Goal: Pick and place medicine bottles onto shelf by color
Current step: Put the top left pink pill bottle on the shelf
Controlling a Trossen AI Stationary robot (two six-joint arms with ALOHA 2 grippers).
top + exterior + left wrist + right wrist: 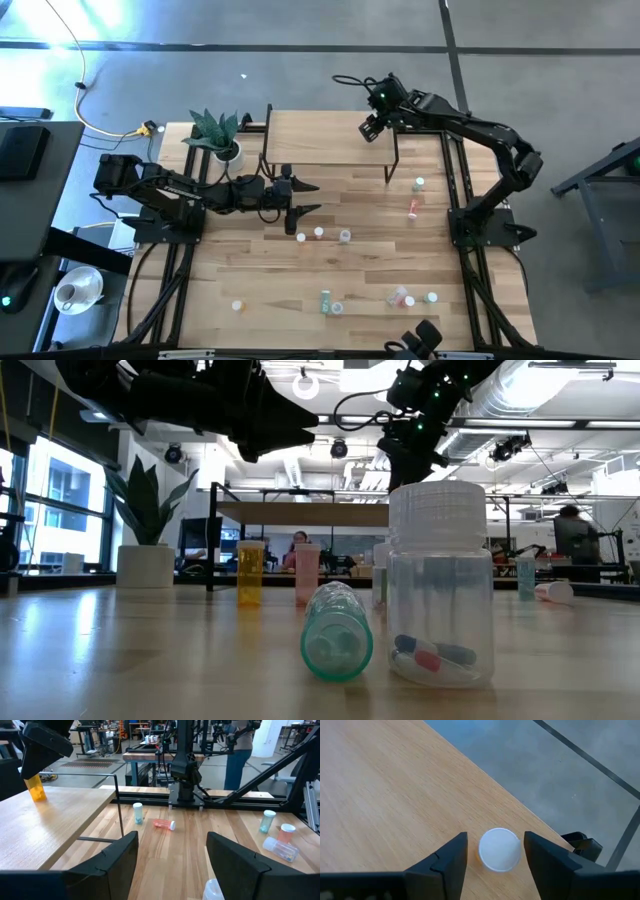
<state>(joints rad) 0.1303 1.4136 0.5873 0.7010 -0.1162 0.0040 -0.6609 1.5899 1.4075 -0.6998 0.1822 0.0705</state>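
The shelf (pixel 320 140) stands at the table's far middle. An orange medicine bottle (pixel 36 789) with a white cap (pixel 499 849) stands upright on the shelf's top near its far right corner. My right gripper (pixel 495 857) hangs above it, open and pointing steeply down, one finger on either side of the cap with a narrow gap at each. My left gripper (pixel 306 198) is open and level over the table in front of the shelf, holding nothing. Several more bottles stand or lie on the table, among them an orange, a pink and a clear one (pixel 319 233) just nearer than my left gripper.
A potted plant (pixel 218 135) stands left of the shelf. A green bottle (pixel 419 184) and a lying pink one (pixel 412 208) are right of the shelf. Near the front edge a green bottle (pixel 337 630) lies beside a clear one (pixel 440 585).
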